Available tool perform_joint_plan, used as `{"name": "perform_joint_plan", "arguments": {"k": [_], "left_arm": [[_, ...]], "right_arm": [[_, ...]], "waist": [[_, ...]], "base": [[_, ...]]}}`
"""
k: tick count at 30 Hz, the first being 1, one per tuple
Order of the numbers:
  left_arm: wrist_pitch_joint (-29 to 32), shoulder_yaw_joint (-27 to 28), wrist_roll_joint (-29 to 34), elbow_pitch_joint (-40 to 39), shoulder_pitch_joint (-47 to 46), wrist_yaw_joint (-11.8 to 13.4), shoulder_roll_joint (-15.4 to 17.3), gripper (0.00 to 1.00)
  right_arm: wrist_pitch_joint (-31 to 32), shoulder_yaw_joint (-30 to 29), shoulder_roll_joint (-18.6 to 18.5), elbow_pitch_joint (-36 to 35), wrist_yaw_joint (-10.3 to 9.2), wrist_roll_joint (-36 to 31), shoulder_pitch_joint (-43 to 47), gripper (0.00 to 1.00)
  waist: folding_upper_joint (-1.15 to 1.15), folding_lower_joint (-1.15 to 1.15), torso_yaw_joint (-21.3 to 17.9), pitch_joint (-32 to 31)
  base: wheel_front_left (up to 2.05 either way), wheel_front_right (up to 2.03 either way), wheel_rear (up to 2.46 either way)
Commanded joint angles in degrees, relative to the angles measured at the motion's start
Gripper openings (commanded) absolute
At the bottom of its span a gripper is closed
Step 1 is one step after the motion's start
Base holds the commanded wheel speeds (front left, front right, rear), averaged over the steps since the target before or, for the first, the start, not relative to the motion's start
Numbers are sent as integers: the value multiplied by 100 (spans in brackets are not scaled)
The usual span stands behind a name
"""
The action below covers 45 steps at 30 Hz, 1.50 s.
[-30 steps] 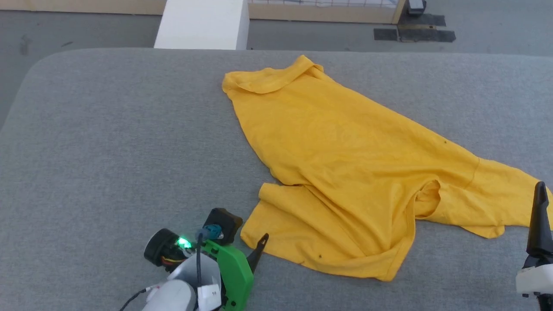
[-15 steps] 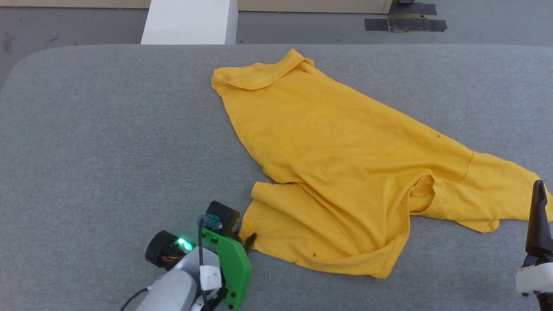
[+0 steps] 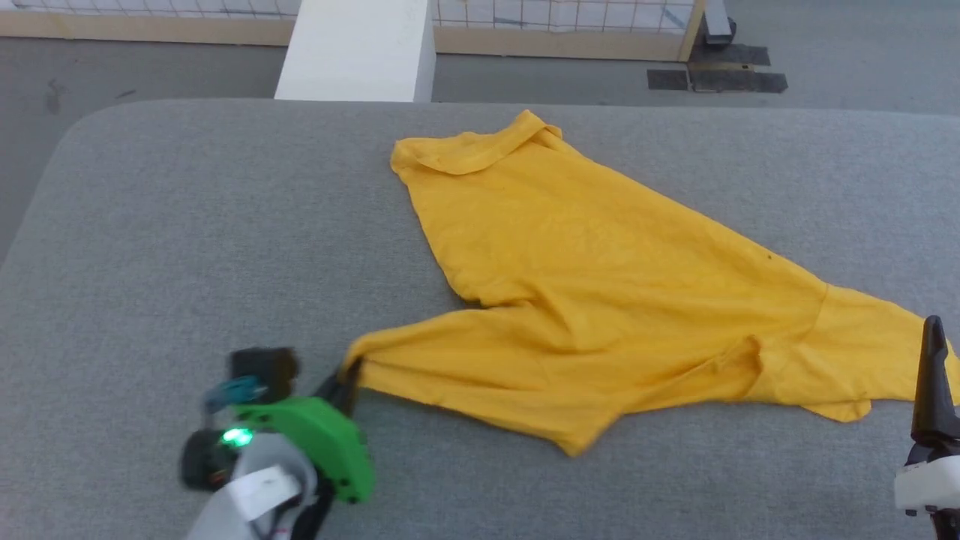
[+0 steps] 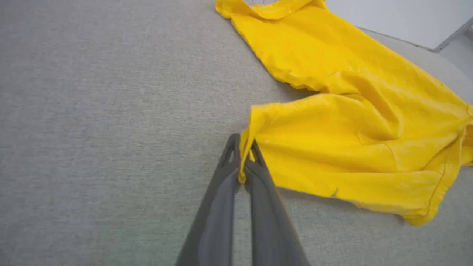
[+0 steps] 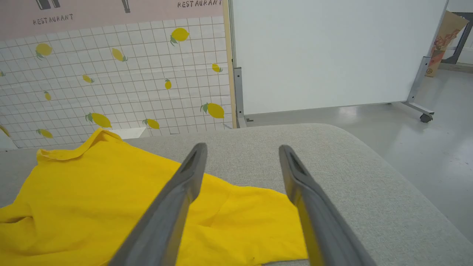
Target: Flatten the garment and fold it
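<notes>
Head view tells the change: a second ago the left pincer (image 3: 346,379) stood spread just short of the garment (image 3: 600,285). Now it is pressed together on a yellow corner and has drawn that corner off to its own left. The doubled-over lump that lay in front of it has been pulled out into a long taut tongue running from its tips back into the body of the shirt. The whole picture has shifted a little too, so part of the apparent move is the camera's. The right pincer (image 5: 242,148) is spread as before and grips nothing, with an end of the shirt lying under and just ahead of its fingers.

For the task this looks like the flattening getting under way: one corner is secured and a fold is opened, but the cloth is creased and skewed on the grey desk (image 3: 187,225), and no fold has been made yet.

Much stays uncertain. Whether the pinched corner is a hem or a sleeve cannot be told. The left arm is blurred in the head view. The shirt's end near the right pincer runs behind its dark finger and off the frame edge. Only plain yellow faces up; the underside is hidden.
</notes>
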Motion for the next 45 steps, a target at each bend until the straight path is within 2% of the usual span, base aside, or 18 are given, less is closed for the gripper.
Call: {"name": "perform_joint_plan", "arguments": {"k": [1, 4, 7, 11, 14, 18, 24, 29, 38, 39, 40, 41, 42, 45], "left_arm": [[-30, 214, -117, -214, 240, 152, 125, 0], [-27, 691, -282, -743, 678, 496, 295, 0], [-3, 1191, -372, -1351, 1205, 953, 404, 0], [31, 1710, -470, -1815, 1831, 1194, 640, 0], [11, 1859, -525, -1999, 2015, 1257, 661, 0], [-2, 1777, -546, -2172, 1978, 1261, 584, 0], [14, 1523, -480, -2266, 1691, 1221, 511, 0], [58, 1354, -406, -2350, 1451, 1199, 505, 0], [115, 1230, -361, -2398, 1333, 1207, 508, 0], [121, 1223, -361, -2398, 1332, 1211, 509, 0], [124, 1220, -362, -2397, 1332, 1214, 509, 0], [127, 1217, -364, -2397, 1335, 1218, 509, 0], [129, 1217, -368, -2397, 1339, 1222, 508, 0], [138, 1219, -375, -2390, 1345, 1248, 502, 0]], "right_arm": [[24, 9, 1, 2, -8, 33, -10, 100], [32, 12, 1, 8, -8, 39, 5, 100], [50, 18, 1, 26, -8, 48, 30, 100], [115, 38, 1, 90, -8, 43, 75, 100], [232, 99, 1, 127, -8, 14, 97, 100], [643, 178, 1, 164, -8, -60, 84, 100], [2005, 600, 1, 304, -8, -487, 71, 100], [2614, 863, -157, 488, -8, -762, -127, 100], [2901, 886, -361, 992, -8, -729, -414, 100], [3130, 884, -322, 1101, -8, -619, -389, 89], [3308, 908, -291, 1152, -8, -500, -366, 42], [3507, 923, -246, 1178, -8, -331, -343, 16], [3658, 934, -216, 1181, -8, -199, -325, 0], [3881, 907, -149, 1061, -8, 77, -310, 0]], "waist": [[0, 0, 72, -43], [0, 0, 127, -40], [0, 0, 191, -29], [0, 0, 270, 9], [0, 0, 322, 63], [0, 0, 358, 169], [0, 0, 330, 397], [0, 0, 341, 627], [0, 0, 422, 787], [0, 0, 433, 788], [0, 0, 440, 785], [0, 0, 446, 777], [0, 0, 448, 768], [0, 0, 435, 707]], "base": [[0, 0, 0], [0, 0, 0], [0, 0, 0], [0, 0, 0], [0, 0, 0], [0, 0, 0], [0, 0, 0], [0, 0, 0], [0, 0, 0], [0, 0, 0], [0, 0, 0], [0, 0, 0], [0, 0, 0], [0, 0, 0]]}}
